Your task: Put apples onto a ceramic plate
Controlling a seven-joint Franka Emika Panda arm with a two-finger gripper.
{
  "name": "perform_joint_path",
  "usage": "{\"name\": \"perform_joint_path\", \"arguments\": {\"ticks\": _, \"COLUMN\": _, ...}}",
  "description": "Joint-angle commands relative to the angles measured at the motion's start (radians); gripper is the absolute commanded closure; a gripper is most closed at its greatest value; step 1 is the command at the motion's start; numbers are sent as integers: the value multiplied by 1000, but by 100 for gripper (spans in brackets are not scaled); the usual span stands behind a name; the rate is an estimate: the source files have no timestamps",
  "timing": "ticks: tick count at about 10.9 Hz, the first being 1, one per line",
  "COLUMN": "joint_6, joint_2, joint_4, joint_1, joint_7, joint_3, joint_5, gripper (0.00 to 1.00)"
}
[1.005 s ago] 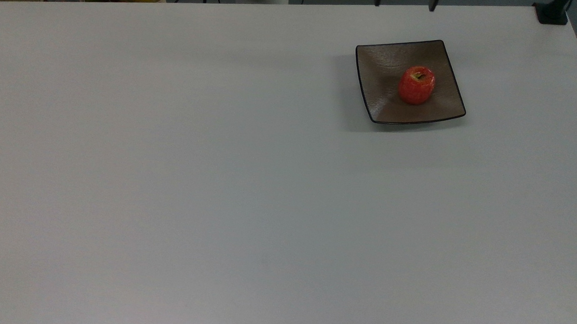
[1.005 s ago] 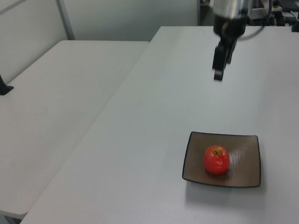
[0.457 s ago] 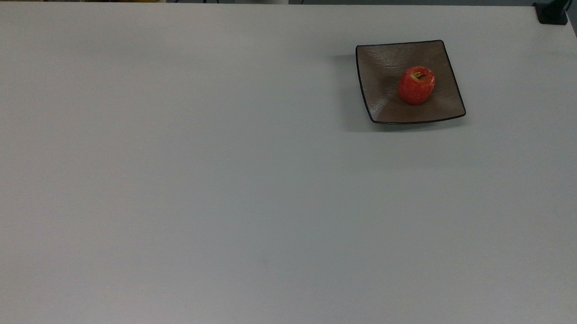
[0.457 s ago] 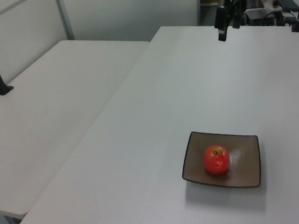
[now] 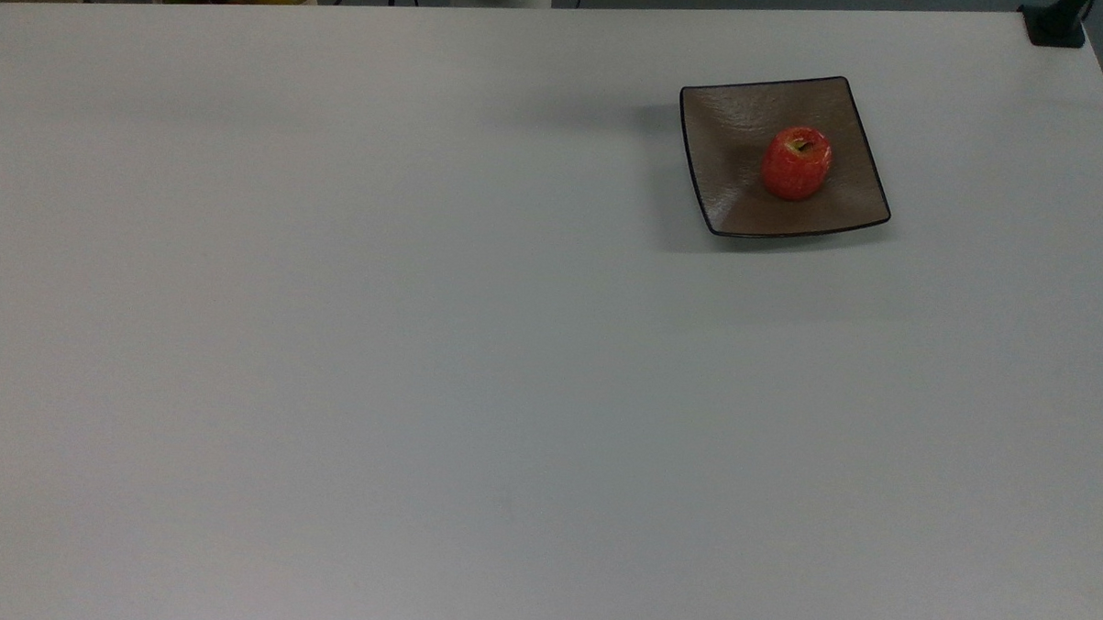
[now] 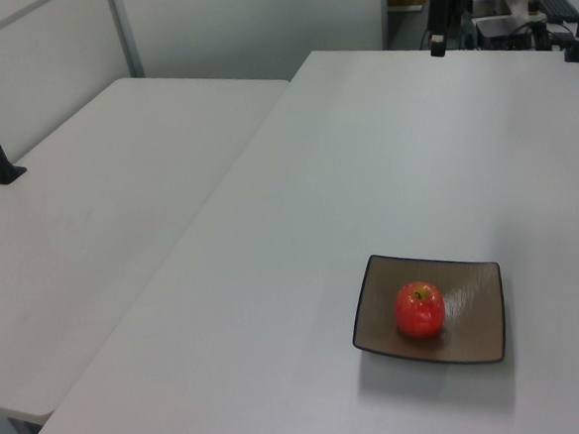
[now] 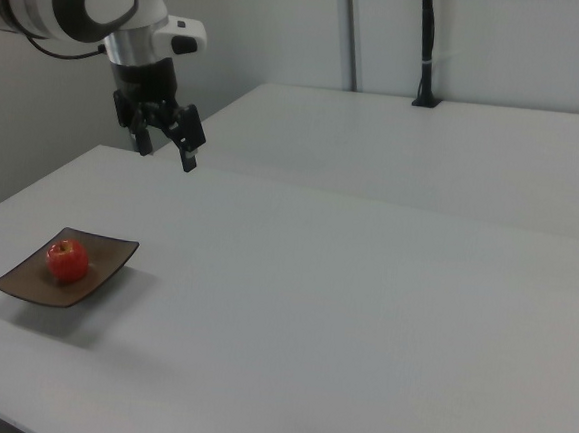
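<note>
1. Right now the apple (image 5: 796, 163) sits on the ceramic plate (image 5: 727, 137), stem dimple up, a little off the plate's middle toward the top view's right.
2. Seen in the left view, the apple (image 6: 419, 309) rests upright near the centre of the plate (image 6: 475, 308), and the plate lies flat on the white table (image 6: 386, 171), near its front right part.
3. Seen in the right view, the plate (image 7: 105, 262) is at the table's (image 7: 362, 313) near left corner with the apple (image 7: 66, 259) on it.
4. The gripper (image 7: 165, 145) hangs in the air in the right view, above and behind the plate, well apart from the apple and touching nothing.
5. Its two dark fingers (image 7: 187, 153) point downward with a clear gap between them, spread wide and empty.
6. Up at the far edge of the table in the left view, one finger (image 6: 436, 28) hangs over it.
7. A second white table (image 6: 100, 210) adjoins the first on the left view's left.
</note>
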Motion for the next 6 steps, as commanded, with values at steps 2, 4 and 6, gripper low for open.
{"name": "perform_joint_path", "arguments": {"ticks": 2, "joint_6": 65, "joint_2": -1, "joint_4": -29, "joint_1": 16, "joint_7": -187, "joint_3": -42, "joint_5": 30, "gripper": 0}}
{"name": "perform_joint_path", "arguments": {"ticks": 4, "joint_6": 65, "joint_2": -1, "joint_4": -26, "joint_1": 16, "joint_7": -189, "joint_3": -44, "joint_5": 39, "gripper": 0}}
{"name": "perform_joint_path", "arguments": {"ticks": 6, "joint_6": 64, "joint_2": 1, "joint_4": -22, "joint_1": 16, "joint_7": -186, "joint_3": -45, "joint_5": 39, "gripper": 0}}
